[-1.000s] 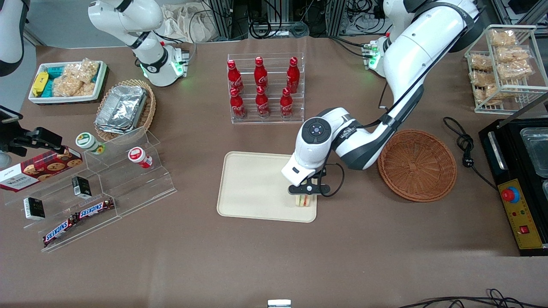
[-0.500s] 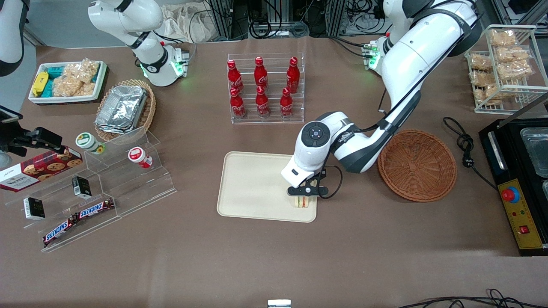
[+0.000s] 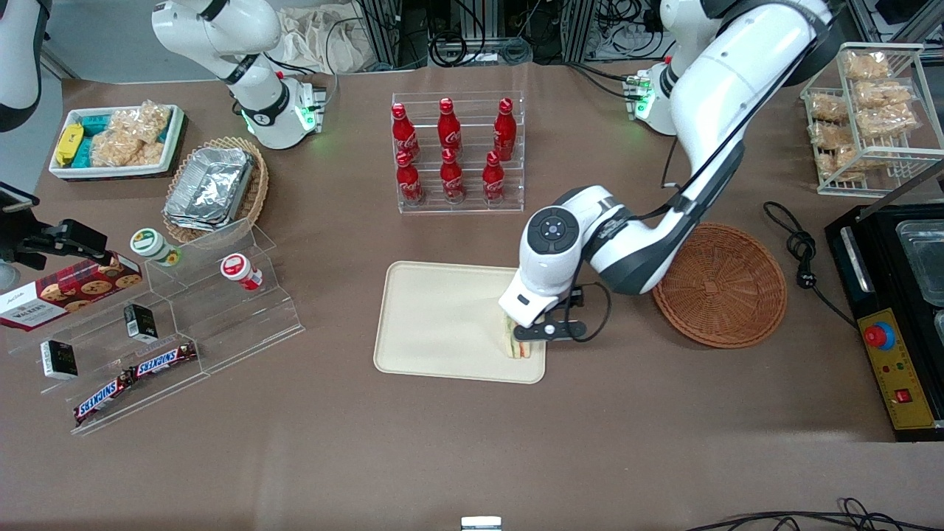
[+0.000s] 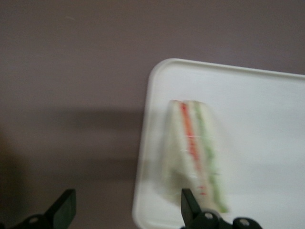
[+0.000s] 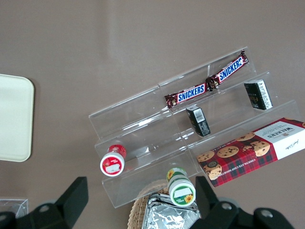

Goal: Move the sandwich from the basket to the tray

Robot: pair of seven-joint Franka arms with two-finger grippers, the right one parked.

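Note:
The sandwich (image 3: 518,346), a wrapped wedge with red and green filling, stands on the cream tray (image 3: 435,324) at the corner nearest the basket. In the left wrist view the sandwich (image 4: 193,152) rests just inside the tray's rim (image 4: 147,143). My left gripper (image 3: 547,333) hangs over the tray's edge beside the sandwich, on the basket's side. The gripper (image 4: 127,207) is open, with nothing between its fingers (image 4: 64,210). The round reddish-brown basket (image 3: 719,284) sits on the table toward the working arm's end, with nothing showing in it.
A rack of red bottles (image 3: 455,155) stands farther from the camera than the tray. A clear tiered shelf (image 3: 184,317) with snacks lies toward the parked arm's end. A black machine (image 3: 896,295), a cable (image 3: 800,251) and a wire snack rack (image 3: 870,110) flank the basket.
My gripper has shifted off the sandwich toward the basket. The sandwich stays where it was on the tray.

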